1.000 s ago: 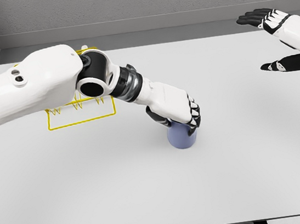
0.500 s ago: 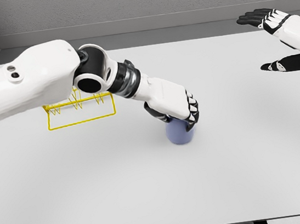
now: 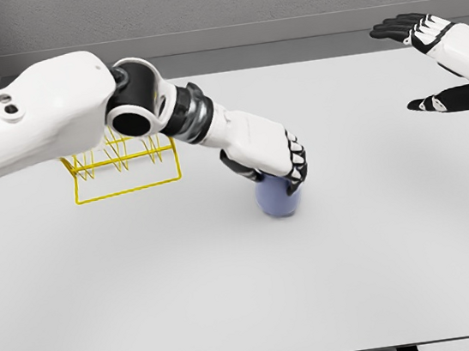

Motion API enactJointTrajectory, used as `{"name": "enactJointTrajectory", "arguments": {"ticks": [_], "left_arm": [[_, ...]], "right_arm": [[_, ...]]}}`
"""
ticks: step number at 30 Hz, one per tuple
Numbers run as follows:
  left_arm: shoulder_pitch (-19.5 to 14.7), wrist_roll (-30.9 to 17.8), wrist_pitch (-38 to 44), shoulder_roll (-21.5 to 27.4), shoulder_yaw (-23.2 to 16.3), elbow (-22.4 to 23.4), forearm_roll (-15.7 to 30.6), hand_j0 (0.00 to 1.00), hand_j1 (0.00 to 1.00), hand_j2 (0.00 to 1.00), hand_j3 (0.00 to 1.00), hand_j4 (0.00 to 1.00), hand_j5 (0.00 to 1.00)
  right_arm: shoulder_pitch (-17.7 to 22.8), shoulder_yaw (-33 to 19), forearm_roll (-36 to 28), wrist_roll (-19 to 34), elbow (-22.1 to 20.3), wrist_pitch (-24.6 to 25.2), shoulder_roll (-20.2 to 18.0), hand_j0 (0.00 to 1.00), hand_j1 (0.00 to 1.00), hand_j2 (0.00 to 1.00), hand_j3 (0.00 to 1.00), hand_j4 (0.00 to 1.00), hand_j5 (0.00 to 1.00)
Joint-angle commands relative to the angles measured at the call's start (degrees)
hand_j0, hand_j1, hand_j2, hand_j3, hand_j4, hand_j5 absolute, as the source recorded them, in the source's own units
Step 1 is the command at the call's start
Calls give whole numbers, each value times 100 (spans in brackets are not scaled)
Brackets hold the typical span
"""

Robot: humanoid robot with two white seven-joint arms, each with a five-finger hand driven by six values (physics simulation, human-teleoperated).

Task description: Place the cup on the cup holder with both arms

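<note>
A blue-grey cup (image 3: pixel 278 200) hangs just above the white table (image 3: pixel 250 294) near the middle, upright. My left hand (image 3: pixel 270 166) covers its top from above, fingers curled round its rim, shut on it. The yellow wire cup holder (image 3: pixel 124 170) stands to the left, its upper part hidden behind my left upper arm and elbow. My right hand (image 3: pixel 432 63) hovers at the far right edge, fingers spread, holding nothing.
A grey wall runs behind the table's far edge. The table's front edge lies at the bottom of the view. Bare table surface stretches between the cup and the right hand.
The left hand has lifted the cup slightly and drawn it up and a little left. The left upper arm has risen, uncovering more of the holder. The right hand has not moved.
</note>
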Motion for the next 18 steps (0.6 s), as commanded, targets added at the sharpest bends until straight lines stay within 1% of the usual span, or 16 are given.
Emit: {"name": "enactJointTrajectory", "arguments": {"ticks": [1,7,11,18], "left_arm": [[0,0,9,15,16,-1,31,60,60,60,60,60,60],[-9,0,9,103,33,-1,39,60,60,60,60,60,60],[-88,0,9,147,42,-2,48,60,60,60,60,60,60],[-132,0,9,235,86,-28,66,60,60,60,60,60,60]], "right_arm": [[0,-1,-42,-3,2,14,-5,100,100,100,100,100,100],[35,-62,-42,-3,-7,14,-5,100,100,100,100,100,100],[35,-62,-42,-3,-7,14,-5,100,100,100,100,100,100],[35,-62,-42,-3,-7,14,-5,100,100,100,100,100,100]]}}
